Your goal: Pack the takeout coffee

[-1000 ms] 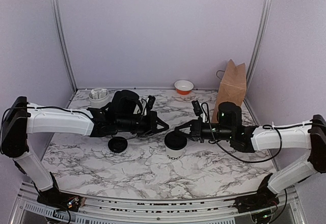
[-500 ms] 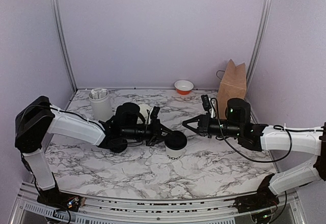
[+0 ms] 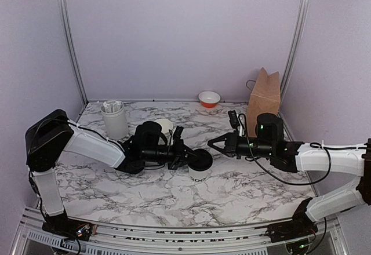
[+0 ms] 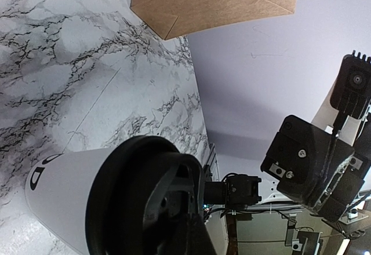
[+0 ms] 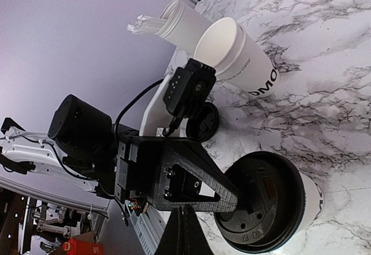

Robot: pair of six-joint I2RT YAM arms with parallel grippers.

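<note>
White cup (image 3: pixel 200 172), closed left pincer (image 3: pixel 187 157) at its lid (image 3: pixel 202 158), closed right pincer (image 3: pixel 212 143) (apart), bag (image 3: pixel 265 98) behind.

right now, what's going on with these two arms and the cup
The white cup stands mid-table with its black lid on top. The left gripper, shut, has its tip at the lid's left side. The right gripper, also shut and holding nothing, hovers just to the cup's right. The brown paper bag stands at the back right; the cup is not packed yet.
</note>
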